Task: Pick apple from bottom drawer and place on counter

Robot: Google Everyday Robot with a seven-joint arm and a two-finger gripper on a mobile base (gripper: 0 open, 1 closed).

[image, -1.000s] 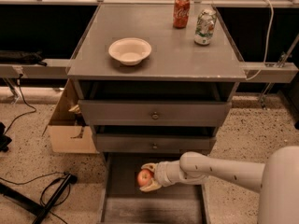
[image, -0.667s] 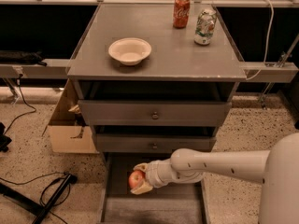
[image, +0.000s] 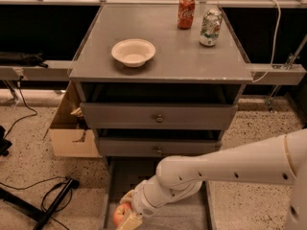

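The small red apple [image: 120, 214] with a yellowish patch is held between the fingers of my gripper [image: 125, 213], above the left side of the open bottom drawer [image: 189, 217]. The gripper is shut on the apple, at the end of my white arm [image: 225, 164], which reaches in from the right. The apple sits just above the drawer's left wall. The grey counter [image: 163, 56] on top of the cabinet lies far above, at the upper middle of the view.
On the counter stand a white bowl [image: 134, 52], a red soda can [image: 186, 12] and a green-and-white can [image: 210, 28]. Two upper drawers with round knobs [image: 159, 118] stand slightly open. A cardboard box [image: 72, 133] sits left of the cabinet; cables [image: 33, 195] lie on the floor.
My gripper has moved left and up toward the near edge with the apple in it, from the drawer's middle to its left side.
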